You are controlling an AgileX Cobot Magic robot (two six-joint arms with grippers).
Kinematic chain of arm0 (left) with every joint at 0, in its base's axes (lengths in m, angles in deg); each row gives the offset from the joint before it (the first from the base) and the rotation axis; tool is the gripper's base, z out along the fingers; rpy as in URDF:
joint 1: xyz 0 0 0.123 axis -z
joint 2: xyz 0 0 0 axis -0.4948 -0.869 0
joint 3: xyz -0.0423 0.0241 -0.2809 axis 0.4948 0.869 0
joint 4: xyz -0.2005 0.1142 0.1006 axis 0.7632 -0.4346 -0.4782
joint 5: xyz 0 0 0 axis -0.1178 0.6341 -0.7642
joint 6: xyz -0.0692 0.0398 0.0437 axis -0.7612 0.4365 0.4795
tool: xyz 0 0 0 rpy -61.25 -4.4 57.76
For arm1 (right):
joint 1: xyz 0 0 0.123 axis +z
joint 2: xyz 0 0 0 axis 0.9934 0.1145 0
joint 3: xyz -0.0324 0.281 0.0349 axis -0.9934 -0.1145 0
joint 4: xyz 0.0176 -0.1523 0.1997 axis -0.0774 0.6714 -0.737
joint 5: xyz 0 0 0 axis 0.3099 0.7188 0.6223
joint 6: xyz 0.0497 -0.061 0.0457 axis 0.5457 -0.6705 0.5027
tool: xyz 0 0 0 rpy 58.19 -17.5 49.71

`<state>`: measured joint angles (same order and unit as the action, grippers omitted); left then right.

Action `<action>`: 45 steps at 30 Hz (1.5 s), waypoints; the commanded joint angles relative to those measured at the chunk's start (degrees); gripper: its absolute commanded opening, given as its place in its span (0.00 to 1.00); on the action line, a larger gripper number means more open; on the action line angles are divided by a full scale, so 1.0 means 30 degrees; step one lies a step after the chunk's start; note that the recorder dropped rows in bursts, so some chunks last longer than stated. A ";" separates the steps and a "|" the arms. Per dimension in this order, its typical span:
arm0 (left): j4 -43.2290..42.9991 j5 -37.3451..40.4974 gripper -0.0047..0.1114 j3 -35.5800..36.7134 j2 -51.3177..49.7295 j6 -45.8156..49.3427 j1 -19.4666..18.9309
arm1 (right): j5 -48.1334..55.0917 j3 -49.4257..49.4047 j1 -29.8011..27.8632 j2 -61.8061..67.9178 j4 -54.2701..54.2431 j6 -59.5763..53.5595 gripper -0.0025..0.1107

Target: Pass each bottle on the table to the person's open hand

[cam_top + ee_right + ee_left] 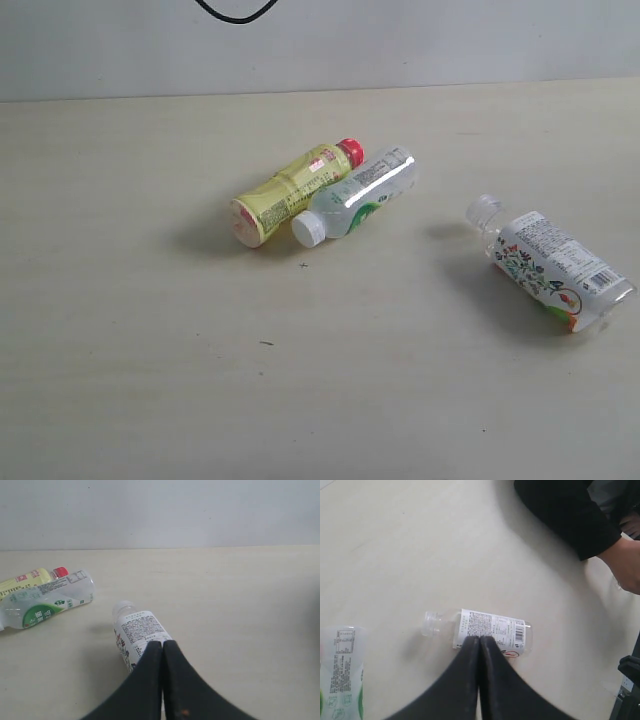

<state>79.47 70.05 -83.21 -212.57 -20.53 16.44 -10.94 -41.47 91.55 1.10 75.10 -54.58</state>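
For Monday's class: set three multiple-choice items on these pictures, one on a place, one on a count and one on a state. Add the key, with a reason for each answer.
1. In the exterior view, where is the wide clear plastic bottle with the floral label?
A) To the right, apart from the others
B) Between the others
C) Stacked on another bottle

2. How many bottles lie on the pale beige table in that view?
A) Two
B) Three
C) Five

3. How does the yellow-labelled, red-capped plastic bottle rest?
A) Upright
B) On its side against the clear white-capped bottle with the green-white label
C) Lifted in a gripper

Key:
1 A, it lies alone on the right.
2 B, three bottles show.
3 B, it lies flat and touches its neighbour.
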 commanded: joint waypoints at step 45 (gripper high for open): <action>-0.6139 -0.0085 0.05 0.4442 0.0148 0.0602 0.0066 | -0.0150 -0.0085 0.0070 -0.0115 -0.0053 -0.0026 0.02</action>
<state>64.61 70.05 -72.67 -212.44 -19.04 16.56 -10.94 -41.47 91.55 1.10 75.10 -54.58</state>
